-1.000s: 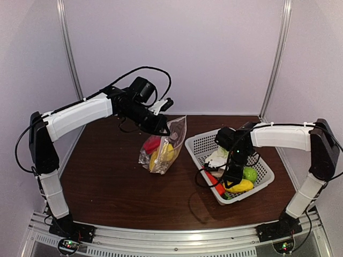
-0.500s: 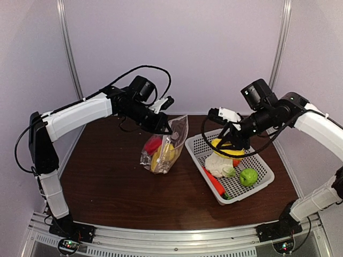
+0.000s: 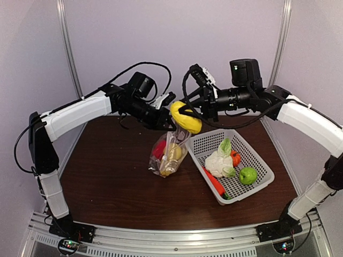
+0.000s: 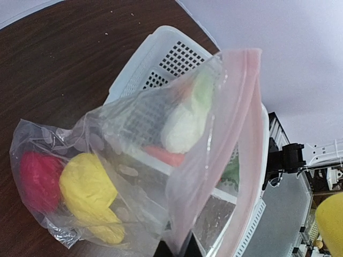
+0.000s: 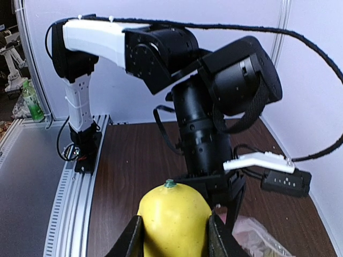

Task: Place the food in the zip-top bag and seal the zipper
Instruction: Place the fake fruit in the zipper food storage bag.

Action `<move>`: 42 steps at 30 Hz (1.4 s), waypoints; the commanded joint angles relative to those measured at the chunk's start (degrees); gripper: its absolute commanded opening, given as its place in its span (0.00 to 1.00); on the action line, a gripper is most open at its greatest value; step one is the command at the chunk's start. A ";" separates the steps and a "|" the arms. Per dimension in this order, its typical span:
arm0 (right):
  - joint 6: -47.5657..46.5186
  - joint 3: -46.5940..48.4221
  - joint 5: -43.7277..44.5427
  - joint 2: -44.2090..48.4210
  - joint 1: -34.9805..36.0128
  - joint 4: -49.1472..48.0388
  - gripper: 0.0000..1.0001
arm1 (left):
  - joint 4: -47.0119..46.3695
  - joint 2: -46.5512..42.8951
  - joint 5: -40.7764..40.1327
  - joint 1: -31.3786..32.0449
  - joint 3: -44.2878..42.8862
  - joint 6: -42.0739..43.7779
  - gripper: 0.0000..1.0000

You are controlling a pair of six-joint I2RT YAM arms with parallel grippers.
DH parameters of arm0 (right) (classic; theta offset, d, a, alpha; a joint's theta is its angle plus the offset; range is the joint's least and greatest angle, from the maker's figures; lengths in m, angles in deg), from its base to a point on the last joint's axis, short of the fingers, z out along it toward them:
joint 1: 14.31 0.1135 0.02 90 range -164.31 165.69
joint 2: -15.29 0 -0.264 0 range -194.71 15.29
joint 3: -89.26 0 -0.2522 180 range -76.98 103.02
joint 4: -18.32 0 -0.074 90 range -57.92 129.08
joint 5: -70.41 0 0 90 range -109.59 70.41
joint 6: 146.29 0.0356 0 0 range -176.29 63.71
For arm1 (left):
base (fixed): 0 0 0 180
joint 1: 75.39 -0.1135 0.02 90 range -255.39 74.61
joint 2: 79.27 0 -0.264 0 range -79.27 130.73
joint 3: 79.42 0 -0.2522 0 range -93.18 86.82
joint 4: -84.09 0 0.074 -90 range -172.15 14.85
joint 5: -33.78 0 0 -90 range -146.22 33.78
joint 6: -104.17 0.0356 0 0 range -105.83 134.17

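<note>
Lemon point(image 3: 185, 119) is hanging clamped in my right hand point(image 3: 188, 113) at frame centre, over the zip-top bag point(image 3: 169, 152) my left hand point(image 3: 167, 122) is pinching open; two pieces point(image 4: 86, 187) are lying inside, basket point(image 3: 268, 174) food and sealing are waiting.

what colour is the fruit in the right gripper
Yellow. The lemon in the right gripper shows best in the right wrist view.

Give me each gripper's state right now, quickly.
Left gripper: shut on the zip-top bag, pinching its mouth edge and holding it up.
Right gripper: shut on a yellow lemon, above the bag's mouth.
</note>
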 commanded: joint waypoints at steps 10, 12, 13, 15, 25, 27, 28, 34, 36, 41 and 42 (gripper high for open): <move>-0.14 0.63 -8.45 -8.91 0.60 -17.23 0.00 | -2.90 -4.94 6.08 0.04 -2.07 -2.19 0.00; -1.78 -1.08 -8.79 -7.92 0.42 -16.38 0.00 | -2.90 -5.91 5.46 -0.05 -1.88 -2.37 0.00; -2.72 -2.07 -8.63 -7.08 0.26 -15.92 0.00 | -2.90 -6.37 5.11 -0.21 -1.85 -2.50 0.00; -5.47 -4.13 -8.25 -5.41 0.06 -14.37 0.00 | -3.17 -7.13 5.48 -0.53 -1.80 -2.75 0.00; -4.94 -10.29 -6.58 -2.48 -2.29 -19.34 0.03 | -3.96 -7.93 7.56 -0.77 -1.52 -3.61 0.00; -5.47 -10.30 -4.39 -2.13 -2.53 -19.03 0.08 | -3.89 -8.46 6.65 -0.77 -1.18 -3.55 0.00; -6.32 -10.39 -2.63 -2.02 -2.54 -18.35 0.09 | -3.87 -8.65 6.22 -0.77 -1.06 -3.53 0.00; -7.93 -11.59 3.68 -0.42 -2.48 -16.11 0.54 | -3.53 -9.29 4.69 -0.86 -0.86 -3.10 0.00; -6.96 -10.81 3.77 0.21 -2.43 -15.37 0.64 | -3.20 -9.06 4.05 -0.95 -0.91 -2.98 0.00; -5.87 -5.34 7.02 0.59 -2.45 -9.49 0.75 | -1.29 -8.17 -0.51 -0.95 -1.64 -2.22 0.00; -5.80 -4.30 6.86 0.86 -2.46 -8.10 0.75 | -0.45 -8.00 -2.07 -1.03 -1.83 -1.87 0.00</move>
